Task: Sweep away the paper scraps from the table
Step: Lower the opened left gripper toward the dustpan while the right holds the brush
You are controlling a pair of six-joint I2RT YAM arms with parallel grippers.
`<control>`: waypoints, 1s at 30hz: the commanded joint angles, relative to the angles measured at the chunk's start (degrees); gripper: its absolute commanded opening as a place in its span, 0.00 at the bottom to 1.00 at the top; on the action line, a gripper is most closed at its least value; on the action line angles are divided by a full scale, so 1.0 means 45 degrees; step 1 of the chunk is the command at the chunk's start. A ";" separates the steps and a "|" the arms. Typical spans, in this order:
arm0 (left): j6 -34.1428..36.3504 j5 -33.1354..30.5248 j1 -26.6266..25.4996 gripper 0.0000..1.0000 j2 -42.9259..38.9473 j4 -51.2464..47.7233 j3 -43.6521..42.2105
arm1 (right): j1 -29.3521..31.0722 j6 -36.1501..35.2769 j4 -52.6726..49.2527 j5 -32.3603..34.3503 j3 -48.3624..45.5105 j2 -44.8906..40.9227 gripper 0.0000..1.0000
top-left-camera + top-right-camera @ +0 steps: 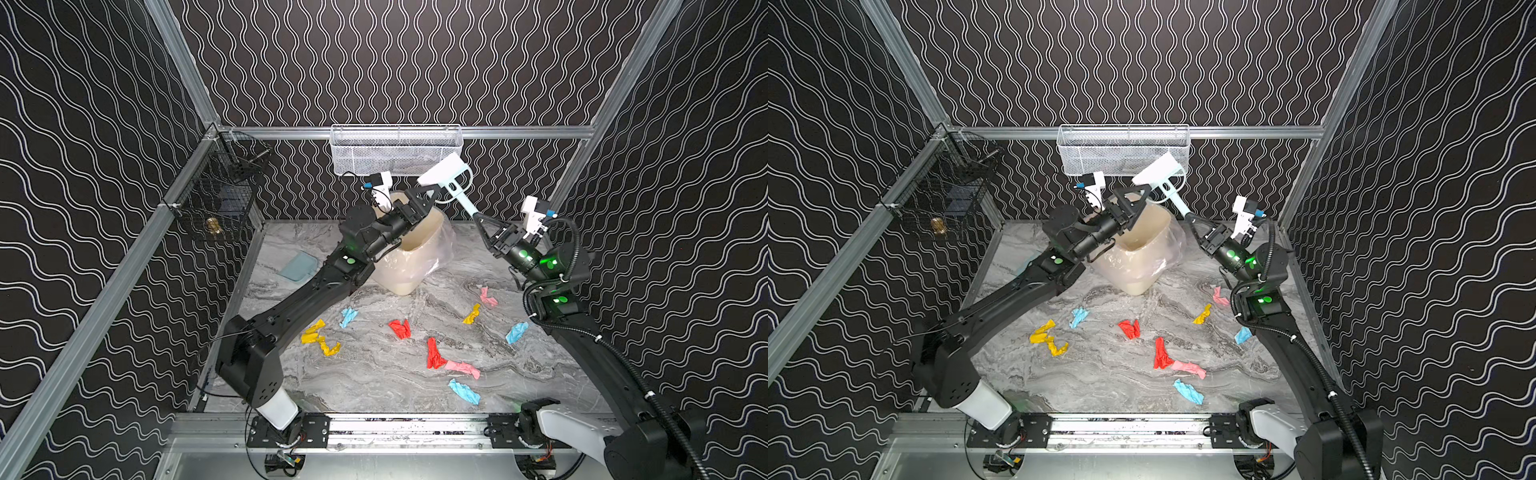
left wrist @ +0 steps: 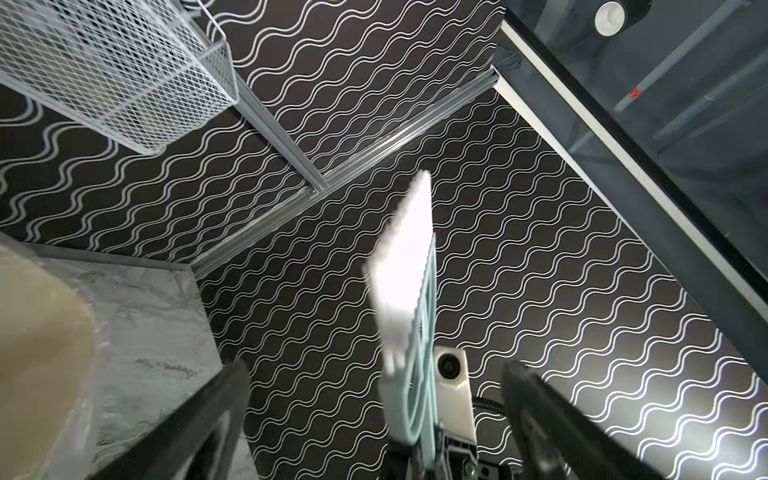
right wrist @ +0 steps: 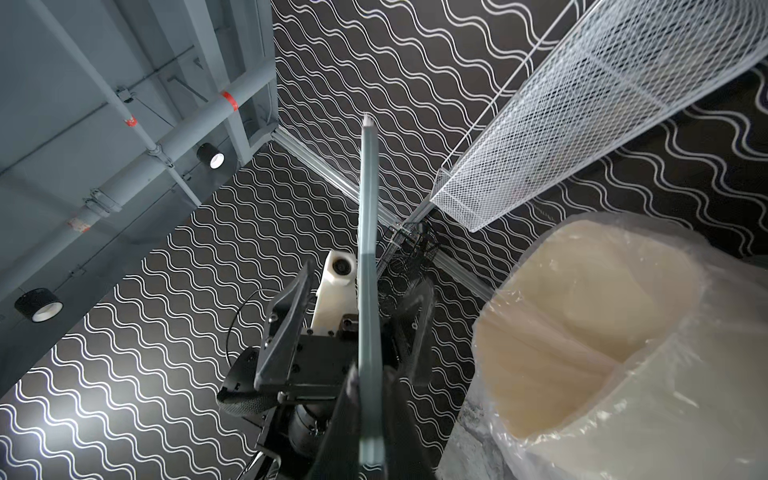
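Between the fingers of our left gripper (image 1: 434, 194): the head of the brush (image 1: 444, 171), bristles uppermost. In the left wrist view neither finger seems to touch it. This gripper is spread wide, released, holding nothing.
Right gripper (image 1: 478, 217): clenched on the far end of the brush's pale blue handle. The brush slants up and away from it, toward the mesh basket (image 1: 395, 149).
Paper scraps (image 1: 400, 328): all on the table (image 1: 374, 386), well below both grippers and on the base side of them. They lie scattered, with none that we can see in the bin (image 1: 419, 249).
Bin: under our left gripper, just beside the right one.
Dustpan (image 1: 300, 266): flat on the table, beyond our left forearm and well apart from both grippers.
Risk, collision: if we swing the brush before the left gripper backs off, its fingers could knock the head askew.
Risk, slip: we hold the handle only at its tip, so pressing the bristles down could twist it in the grip.
Risk, bin: lowering past it could snag the plastic liner or tip it.
Risk, scraps: they look light, so a brisk stroke may flick them aside. One blue scrap lies tight beside our right arm, which we judge awkward to reach.
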 commanded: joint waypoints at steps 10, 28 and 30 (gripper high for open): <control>0.4179 -0.1030 0.2407 0.99 -0.2008 -1.1602 0.1197 | -0.2798 -0.2951 -0.5611 -0.1585 0.2088 -0.0977 0.00; 0.5871 -0.3862 0.6399 0.99 -0.0237 -1.7840 0.0788 | -0.4270 -0.4895 -0.9138 -0.0168 0.2280 -0.1562 0.00; 0.5913 -0.4024 0.6597 0.99 0.0553 -1.7816 0.0878 | -0.4327 -0.4898 -0.9255 -0.0105 0.2273 -0.1522 0.00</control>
